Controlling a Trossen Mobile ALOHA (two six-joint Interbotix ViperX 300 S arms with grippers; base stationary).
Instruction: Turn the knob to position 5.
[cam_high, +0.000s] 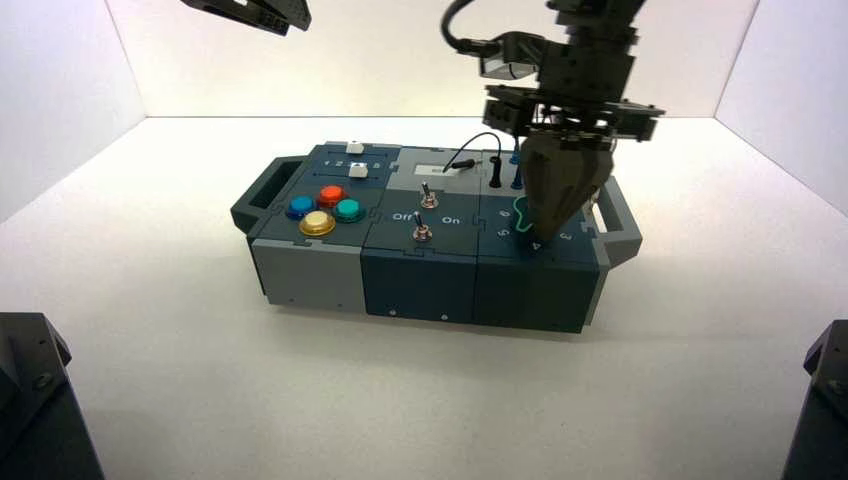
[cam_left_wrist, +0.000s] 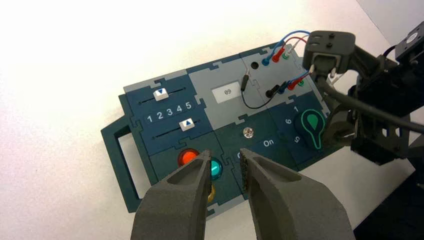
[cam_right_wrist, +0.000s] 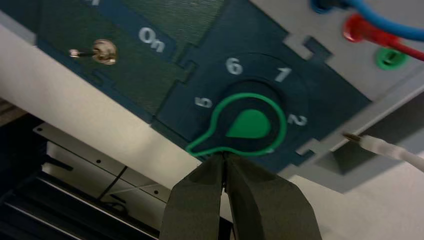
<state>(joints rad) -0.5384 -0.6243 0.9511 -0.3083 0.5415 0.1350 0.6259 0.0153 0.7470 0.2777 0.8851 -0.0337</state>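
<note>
high view: right gripper (cam_high: 540, 230) is at work, down at the knob (cam_high: 521, 213), on the right part of the box (cam_high: 420, 235). white 5 (cam_high: 503, 232) is just to the left of its fingertips, white 4 (cam_high: 536, 245) right by them. left gripper (cam_high: 290, 18) is idle, up beyond the box and well apart from the right one.

left wrist view: left gripper's jaws stand apart with nothing between them. right gripper hangs over the right end of the box, knob just beside it, green pointer tip clear of the 5.

right wrist view: right gripper clenched, fingertips together, nothing held. they sit right at the flank of the pointer, on the side away from the 5; can't tell if they touch. pointer tip is past 5 on the side away from 6, so not on target. 4 is hidden here; my read is the knob sits at or near 4.

how to do it: keep the gripper clenched, use it as a pusher. load the pointer flank near the tip for leverage, sweep clockwise seen from above in a small arc round the knob's centre. stay low enough not to ride over the top, but don't scrape the panel. ease off as the tip lines up with 5; too hard a push could run on to 6.
</note>
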